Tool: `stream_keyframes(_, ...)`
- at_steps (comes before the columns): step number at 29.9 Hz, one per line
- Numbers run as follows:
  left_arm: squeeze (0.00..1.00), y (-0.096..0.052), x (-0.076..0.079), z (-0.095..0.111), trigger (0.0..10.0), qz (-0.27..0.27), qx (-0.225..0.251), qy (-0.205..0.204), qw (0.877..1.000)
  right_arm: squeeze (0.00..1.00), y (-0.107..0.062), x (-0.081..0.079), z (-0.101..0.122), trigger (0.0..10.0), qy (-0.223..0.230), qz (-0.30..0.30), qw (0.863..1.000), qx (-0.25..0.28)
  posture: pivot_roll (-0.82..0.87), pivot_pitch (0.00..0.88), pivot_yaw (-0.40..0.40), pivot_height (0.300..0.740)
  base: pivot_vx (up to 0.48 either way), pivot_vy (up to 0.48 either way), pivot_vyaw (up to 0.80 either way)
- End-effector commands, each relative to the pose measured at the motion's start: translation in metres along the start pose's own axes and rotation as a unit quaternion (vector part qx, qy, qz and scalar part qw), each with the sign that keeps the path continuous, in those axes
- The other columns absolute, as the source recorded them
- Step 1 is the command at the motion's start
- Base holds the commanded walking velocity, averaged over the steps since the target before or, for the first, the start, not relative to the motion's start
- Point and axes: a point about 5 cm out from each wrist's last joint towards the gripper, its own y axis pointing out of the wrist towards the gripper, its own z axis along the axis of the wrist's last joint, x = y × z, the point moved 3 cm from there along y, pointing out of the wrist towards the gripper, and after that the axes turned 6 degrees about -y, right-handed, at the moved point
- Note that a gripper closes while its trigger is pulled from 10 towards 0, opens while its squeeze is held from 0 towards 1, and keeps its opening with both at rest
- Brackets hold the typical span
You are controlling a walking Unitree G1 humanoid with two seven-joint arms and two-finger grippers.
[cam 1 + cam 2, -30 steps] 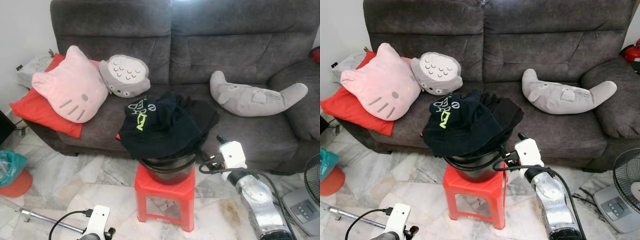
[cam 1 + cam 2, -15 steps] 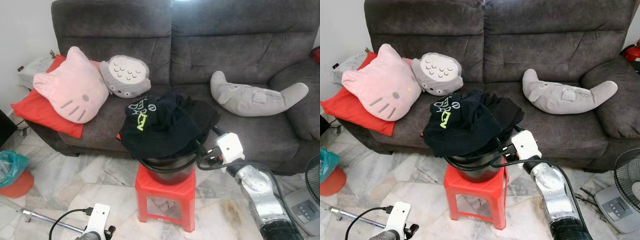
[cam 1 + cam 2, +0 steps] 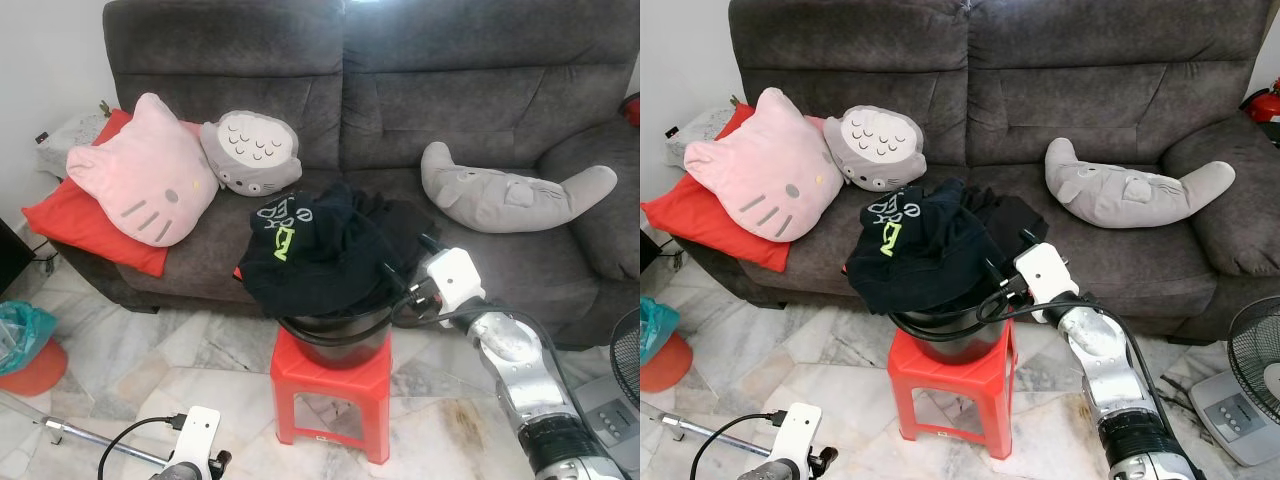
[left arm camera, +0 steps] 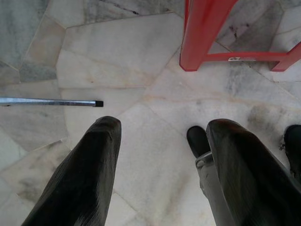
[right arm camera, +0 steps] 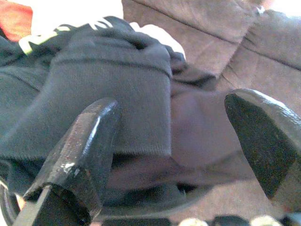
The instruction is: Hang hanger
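At far left, a red cushion point(image 3: 85, 225) is lying on the grey sofa point(image 3: 480, 100) with a pink cat-face pillow point(image 3: 140, 185) leaning on it and a grey round plush point(image 3: 250, 150) sitting just to its right. On the marble floor point(image 4: 141, 136) at near left, a metal rod point(image 4: 49, 101) is lying flat, and the left gripper point(image 4: 160, 141) is hanging low above the tiles with its two black fingers spread apart and holding nothing. At centre, a red stool point(image 3: 332, 385) is standing in front of the sofa and carrying a black bucket point(image 3: 335, 335), over which a heap of black clothes point(image 3: 320, 250) with yellow-green lettering is spilling. No hanger can be made out in the heap. To the right, the right gripper point(image 5: 174, 141) is reaching into the right side of the heap, its fingers point(image 5: 89, 141) standing wide apart on either side of a dark fabric fold without closing on it. Further right, a grey crescent plush point(image 3: 510, 195) is lying on the sofa seat, and a fan point(image 3: 1255, 385) is standing at the near right edge.
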Motion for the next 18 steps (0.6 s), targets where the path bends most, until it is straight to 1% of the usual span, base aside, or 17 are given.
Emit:
stream_keyframes(1,0.00,0.000,-0.005,0.001,10.0,0.007,0.002,0.007,1.000,0.00,0.006,0.000,0.014,10.0,-0.018,0.011,0.999,0.024,-0.21,0.000,0.114,0.740,0.000,0.000,0.00)
stream_keyframes(8,0.00,0.000,-0.005,0.002,10.0,0.007,0.004,0.007,1.000,0.00,0.014,0.001,0.034,10.0,-0.029,0.025,0.998,0.059,-0.21,0.000,0.114,0.740,0.000,0.000,0.00)
stream_keyframes(10,0.00,0.000,-0.005,0.002,10.0,0.007,0.005,0.007,1.000,0.00,0.017,-0.002,0.042,10.0,-0.035,0.041,0.996,0.071,-0.21,0.000,0.112,0.740,0.000,0.000,0.00)
stream_keyframes(12,0.00,0.000,-0.005,0.003,10.0,0.008,0.006,0.006,1.000,0.00,0.017,-0.002,0.045,10.0,-0.035,0.043,0.996,0.075,-0.21,0.000,0.112,0.740,0.000,0.000,0.00)
stream_keyframes(14,0.00,0.000,-0.005,0.003,10.0,0.007,0.006,0.006,1.000,0.00,0.016,0.002,0.047,10.0,-0.032,0.016,0.996,0.081,-0.21,0.000,0.112,0.740,0.000,0.000,0.00)
stream_keyframes(18,0.00,0.000,-0.005,0.003,10.0,0.007,0.006,0.005,1.000,0.00,0.013,0.004,0.046,10.0,-0.027,-0.004,0.996,0.083,-0.21,0.000,0.109,0.740,0.000,0.000,0.00)
